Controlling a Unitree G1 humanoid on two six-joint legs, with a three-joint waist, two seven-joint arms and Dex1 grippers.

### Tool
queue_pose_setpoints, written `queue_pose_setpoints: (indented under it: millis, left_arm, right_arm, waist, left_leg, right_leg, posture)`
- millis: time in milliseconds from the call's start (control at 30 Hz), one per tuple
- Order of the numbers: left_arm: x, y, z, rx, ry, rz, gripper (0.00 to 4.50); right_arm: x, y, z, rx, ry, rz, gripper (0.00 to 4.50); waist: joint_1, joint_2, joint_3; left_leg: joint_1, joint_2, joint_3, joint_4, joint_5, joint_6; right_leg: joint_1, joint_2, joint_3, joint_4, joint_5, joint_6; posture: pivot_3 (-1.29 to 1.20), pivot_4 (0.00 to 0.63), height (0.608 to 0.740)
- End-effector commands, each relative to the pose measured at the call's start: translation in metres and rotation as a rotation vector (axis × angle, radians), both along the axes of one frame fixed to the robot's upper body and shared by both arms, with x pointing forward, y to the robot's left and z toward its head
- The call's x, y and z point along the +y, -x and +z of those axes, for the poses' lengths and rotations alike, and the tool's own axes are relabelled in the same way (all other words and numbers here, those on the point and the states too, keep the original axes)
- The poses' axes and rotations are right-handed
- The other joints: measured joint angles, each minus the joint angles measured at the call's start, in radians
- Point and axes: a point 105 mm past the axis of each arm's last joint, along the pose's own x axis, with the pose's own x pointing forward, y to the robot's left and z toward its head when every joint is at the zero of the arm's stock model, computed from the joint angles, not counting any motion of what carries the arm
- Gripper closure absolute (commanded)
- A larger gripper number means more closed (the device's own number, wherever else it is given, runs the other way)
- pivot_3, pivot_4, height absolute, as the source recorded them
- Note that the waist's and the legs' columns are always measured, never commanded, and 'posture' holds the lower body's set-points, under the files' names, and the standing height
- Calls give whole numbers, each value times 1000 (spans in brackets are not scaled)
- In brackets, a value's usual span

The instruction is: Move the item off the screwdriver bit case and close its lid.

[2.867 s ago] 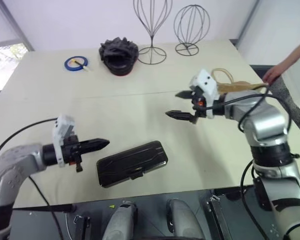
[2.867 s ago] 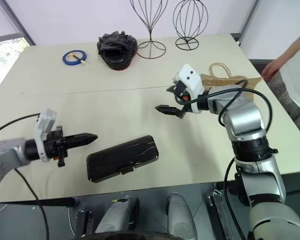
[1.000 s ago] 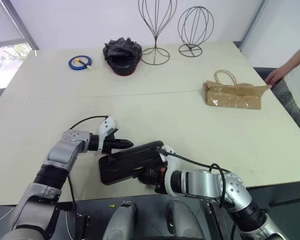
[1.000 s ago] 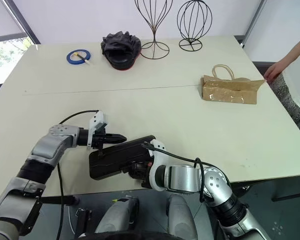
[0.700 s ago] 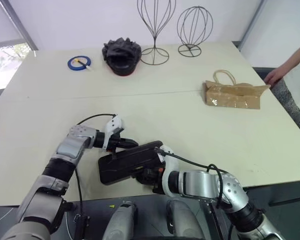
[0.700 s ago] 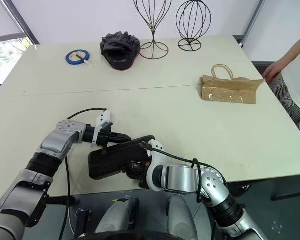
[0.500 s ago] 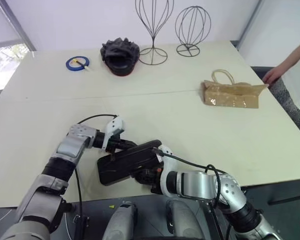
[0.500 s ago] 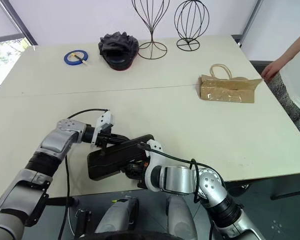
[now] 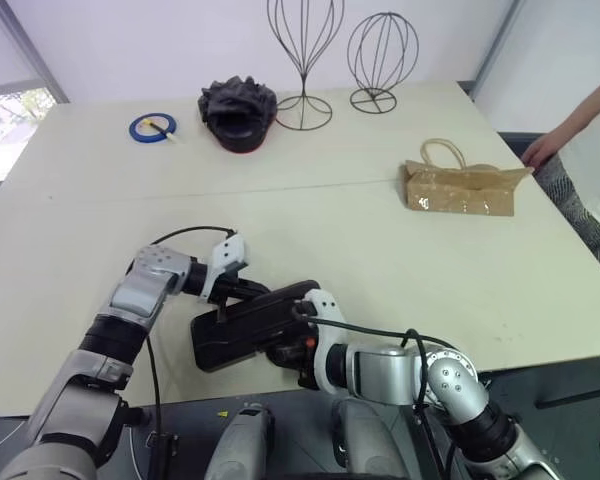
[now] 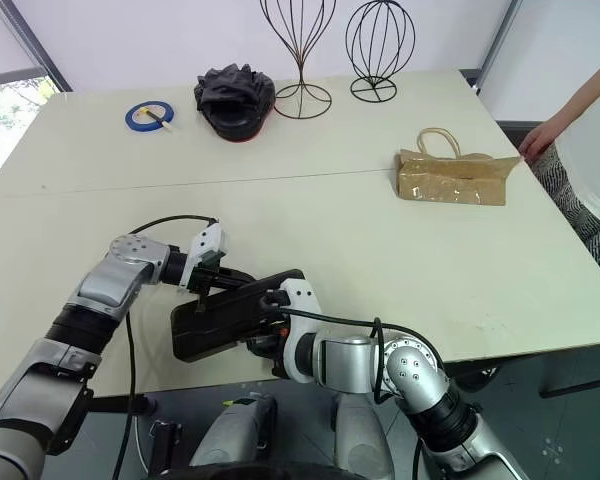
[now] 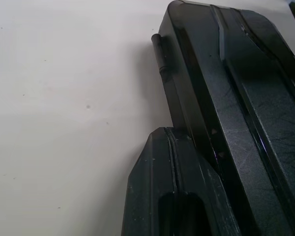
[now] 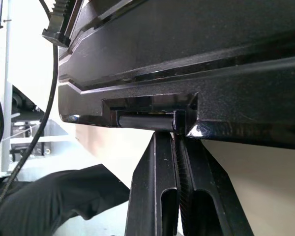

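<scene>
Paper bag [image 9: 460,190] sits well clear across the table, so with my right gripper [image 12: 176,147] pinched shut under the case's [image 9: 255,325] latch and left gripper [image 9: 248,290] closed bracing its far edge, I'd press gently.

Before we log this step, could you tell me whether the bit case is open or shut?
Shut: the dark lid lies flat over the case, with no bits showing.
</scene>
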Motion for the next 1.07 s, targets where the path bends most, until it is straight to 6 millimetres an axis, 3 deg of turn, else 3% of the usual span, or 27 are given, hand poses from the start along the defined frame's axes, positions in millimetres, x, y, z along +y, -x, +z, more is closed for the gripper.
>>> queue_pose_setpoints:
  millis: [33,167,367,533,633,833,1067]
  left_arm:
    - [-20,13,-19,72,-3,-111,4500]
    - [-22,-8,-5,9,17,-73,4500]
    - [13,-22,20,-56,39,51,4500]
    - [49,-19,45,-132,40,164,4500]
    - [66,-15,64,-185,55,239,4500]
    - [74,15,97,-188,164,371,4500]
    - [53,100,101,-65,271,429,4500]
  right_arm:
    - [-3,-28,24,-118,-36,-88,4377]
    - [-8,-16,24,-116,-28,27,4377]
    - [-49,-5,46,-197,-17,173,4377]
    - [-75,6,68,-316,43,334,4377]
    - [-91,-1,86,-398,79,378,4377]
    - [-124,-29,123,-612,181,391,4377]
    - [-133,-39,139,-794,209,462,4377]
  waist:
    - [3,0,0]
    - [11,0,0]
    - [1,-2,1]
    - [-5,-1,2]
    - [5,-1,2]
    - [11,-1,3]
    - [5,-2,4]
  left_leg:
    - [0,0,0,0,0,0]
    - [-1,-1,0,2,0,0]
    - [-2,-2,0,2,-1,2]
    - [-2,1,0,0,-2,4]
    - [-2,1,0,1,-2,4]
    - [-4,0,0,1,-2,4]
    - [-4,0,2,0,-4,6]
  right_leg:
    - [0,0,0,0,0,0]
    - [0,0,-1,0,0,0]
    - [0,-2,-1,-1,0,1]
    - [-2,1,-1,-1,0,0]
    - [-1,0,-1,-1,0,0]
    - [0,-2,-1,-7,0,1]
    - [0,-2,1,-11,0,2]
  posture:
    - [0,150,740]
    - [0,150,740]
    - [0,150,740]
    - [0,150,740]
    - [0,150,740]
    - [0,150,740]
    - [0,150,740]
